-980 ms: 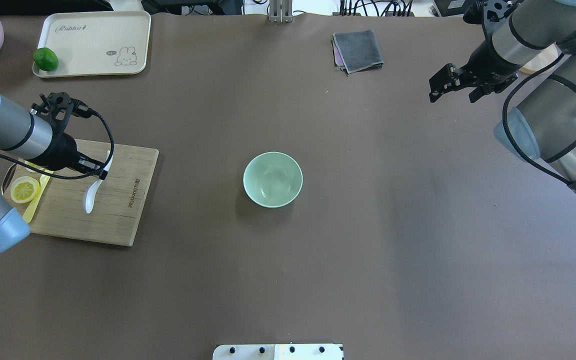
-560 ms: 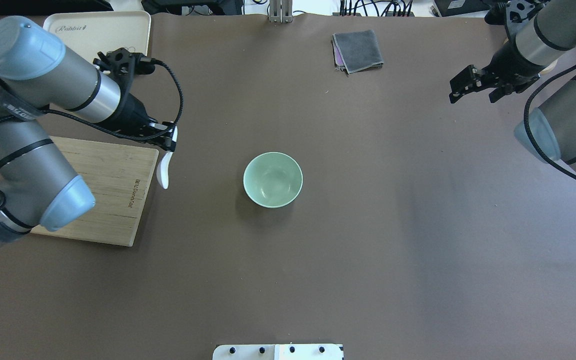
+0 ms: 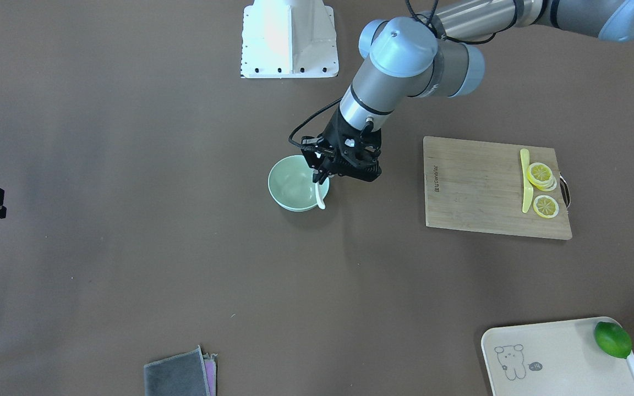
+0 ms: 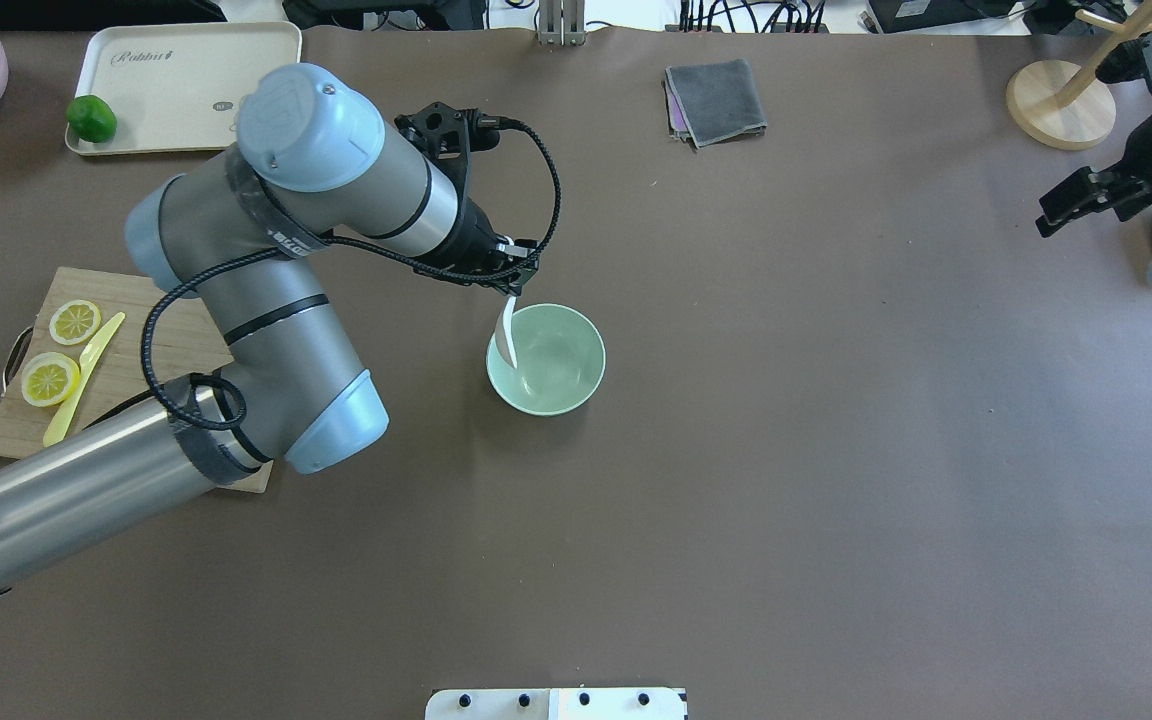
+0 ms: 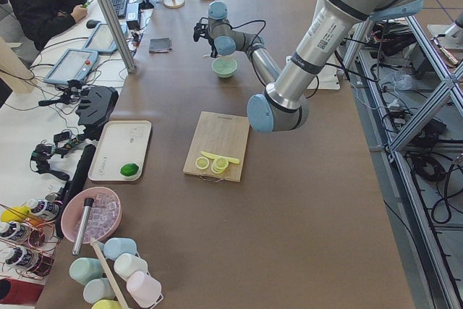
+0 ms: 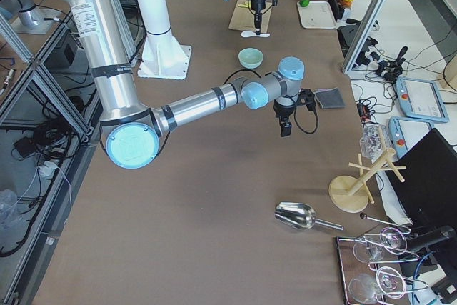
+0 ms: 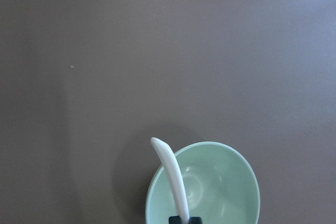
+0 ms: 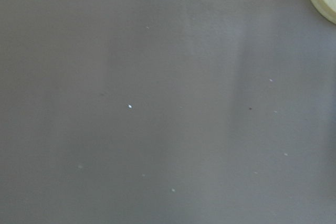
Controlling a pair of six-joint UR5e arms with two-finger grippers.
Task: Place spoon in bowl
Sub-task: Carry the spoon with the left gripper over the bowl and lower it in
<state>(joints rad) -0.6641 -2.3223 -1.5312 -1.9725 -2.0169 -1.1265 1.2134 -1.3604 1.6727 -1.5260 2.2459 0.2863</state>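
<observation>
From across the table, the left gripper hangs over the rim of the bowl, its fingers pinched close on the middle of the spoon. The spoon dangles at the side of the bowl nearer the cutting board, where lemon slices and a yellow knife lie.

From overhead, one end of the spoon hangs over the inside of the bowl, close to its wall; whether it touches I cannot tell. The right gripper hovers well off at the table's edge, near a wooden stand, fingers spread and holding nothing.

The left wrist camera looks down along the white spoon, which crosses the bowl's rim.
</observation>
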